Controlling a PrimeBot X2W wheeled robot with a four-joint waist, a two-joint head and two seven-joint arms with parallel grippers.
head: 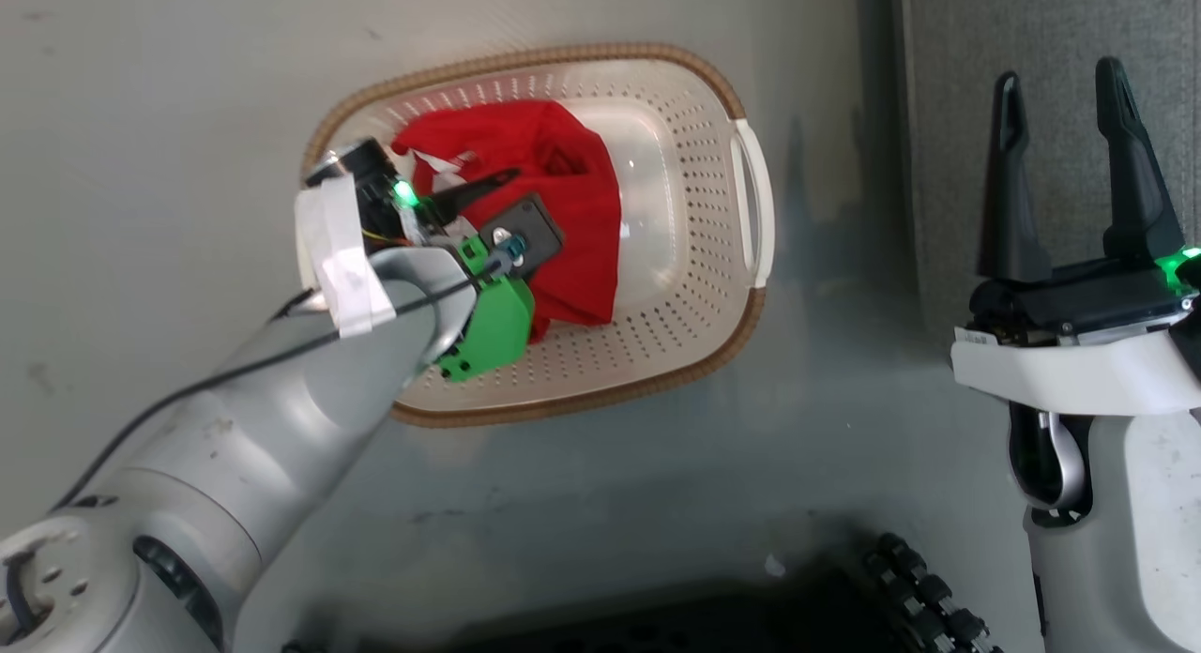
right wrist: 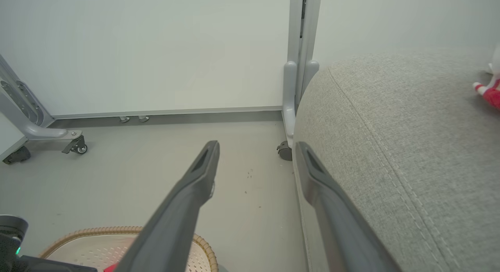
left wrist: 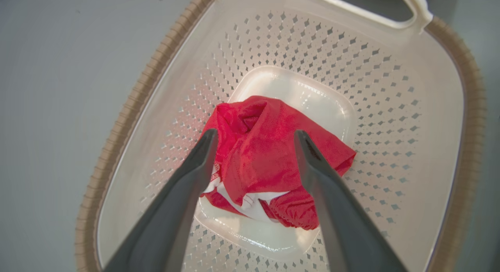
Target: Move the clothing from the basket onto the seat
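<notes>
Widest of all, a grey floor (head: 141, 118) under everything. To the right of it, a light grey sofa seat (right wrist: 410, 147), woven, with a rounded edge and a stitched seam along the cushion. Behind both, in the right wrist view, a pale wall panel (right wrist: 156, 49) on small castors.

On the floor, left of the seat and apart from it, a cream basket (head: 699, 137) with holes in its walls, a brown woven-look rim and a white handle on the side nearest the seat.

Reaching in over the basket's left rim from above, the left tool (left wrist: 256, 134): released, both dark fingers spread wide, pointing down into the basket with the cloth between and below the tips. Hard to tell from the left wrist view whether touching the fabric or just above it; nothing gripped.

At the upper right of the head view, the right tool (head: 1060, 76): also released, fingers wide apart and empty, pointing up the view, hanging over the near edge of the seat, well clear of the basket.

Inside the basket, on its smooth bottom and toward the left side, the red clothing (head: 563, 165), crumpled in a heap, with white trim showing at one edge.

Smallest, far back on the seat at the right edge of the right wrist view, a red and white thing (right wrist: 488, 92), too cut off to name.
</notes>
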